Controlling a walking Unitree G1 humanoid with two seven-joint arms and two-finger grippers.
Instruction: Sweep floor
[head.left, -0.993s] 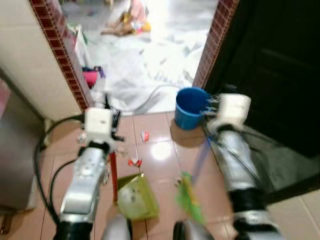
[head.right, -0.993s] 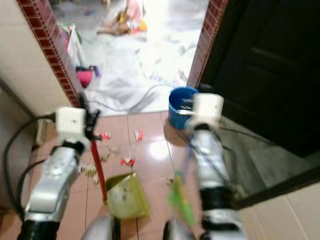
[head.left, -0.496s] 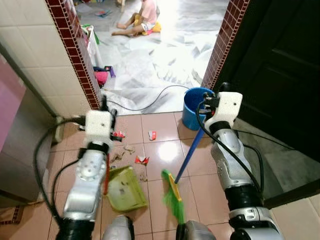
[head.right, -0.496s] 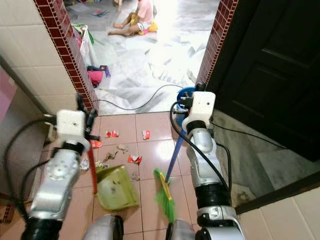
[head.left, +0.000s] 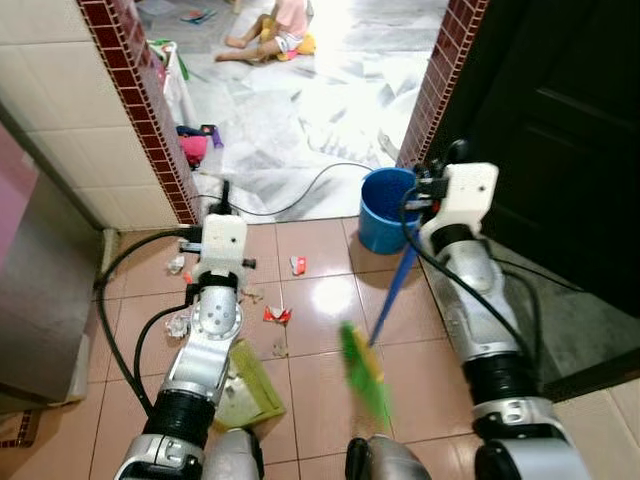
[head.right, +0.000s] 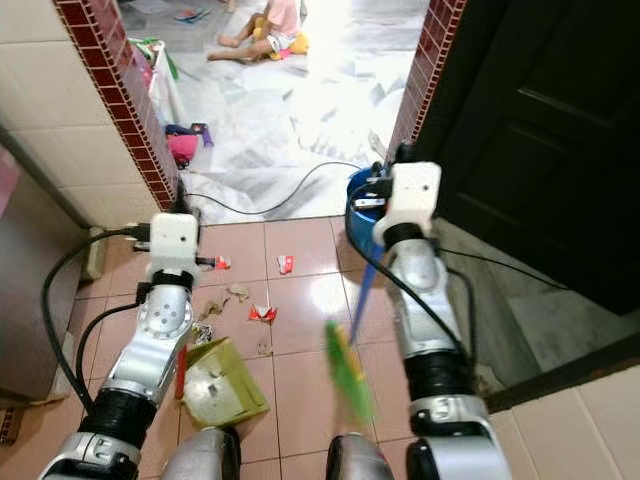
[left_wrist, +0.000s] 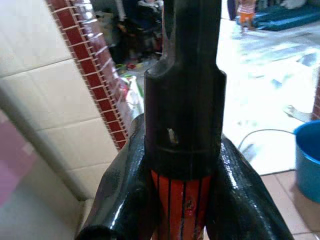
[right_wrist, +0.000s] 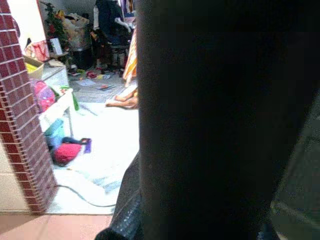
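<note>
My left gripper (left_wrist: 182, 212) is shut on the red-and-black handle (left_wrist: 182, 150) of a green dustpan (head.right: 220, 385). The pan rests on the pink tiles under my left forearm and holds some scraps. My right gripper (right_wrist: 200, 222) is shut on the broom handle (right_wrist: 215, 100), a blue stick (head.left: 395, 290) that slants down to blurred green bristles (head.left: 362, 375) on the floor right of the pan. Red wrappers (head.left: 275, 314) (head.left: 297, 265) and paper scraps (head.left: 250, 295) lie on the tiles between my arms, in front of the dustpan.
A blue bucket (head.left: 385, 210) stands at the doorway beside my right wrist. A dark door (head.left: 560, 130) closes the right side. A brick-edged tiled wall (head.left: 150, 110) and a steel cabinet (head.left: 30, 290) close the left. A cable (head.left: 300, 195) crosses the pale floor beyond, where a person (head.left: 280, 20) sits.
The broom head has swung slightly right, away from the dustpan, and is blurred. My left arm has moved inward over the pan. The camera has shifted a little.
</note>
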